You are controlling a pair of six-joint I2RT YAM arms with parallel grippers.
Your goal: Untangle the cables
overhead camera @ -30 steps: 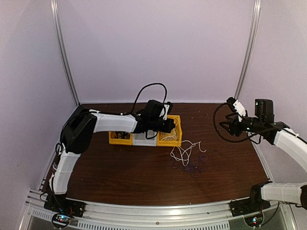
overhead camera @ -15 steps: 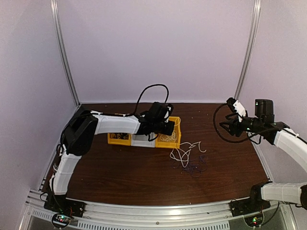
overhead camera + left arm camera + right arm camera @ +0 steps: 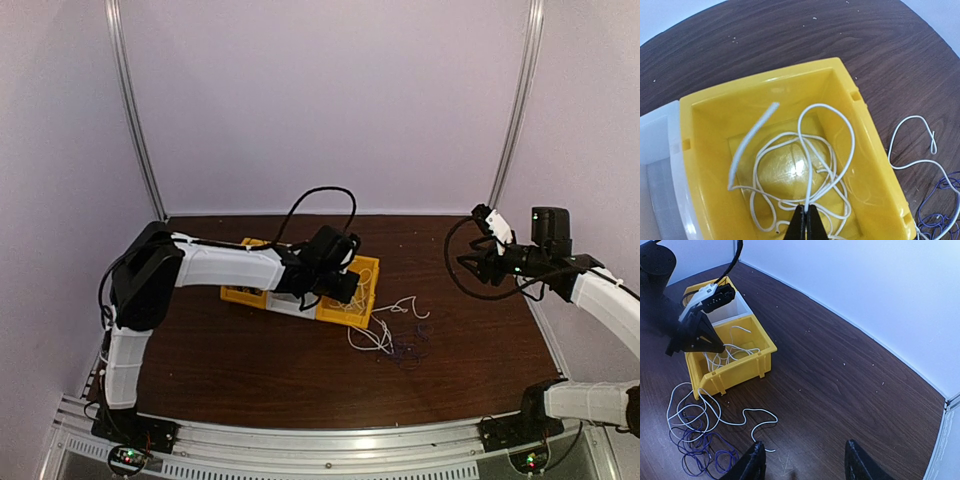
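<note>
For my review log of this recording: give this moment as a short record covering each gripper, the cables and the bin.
left gripper: jaws shut on the white cable, over the yellow bin
right gripper: jaws open, empty, above the table
white cable: coiled in the yellow bin; white loops also on the table beside it
purple cable: on the table, overlapping those white loops
task state: cables not yet separated

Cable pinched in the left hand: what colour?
White: the cable in the left hand shows best in the left wrist view.
</note>
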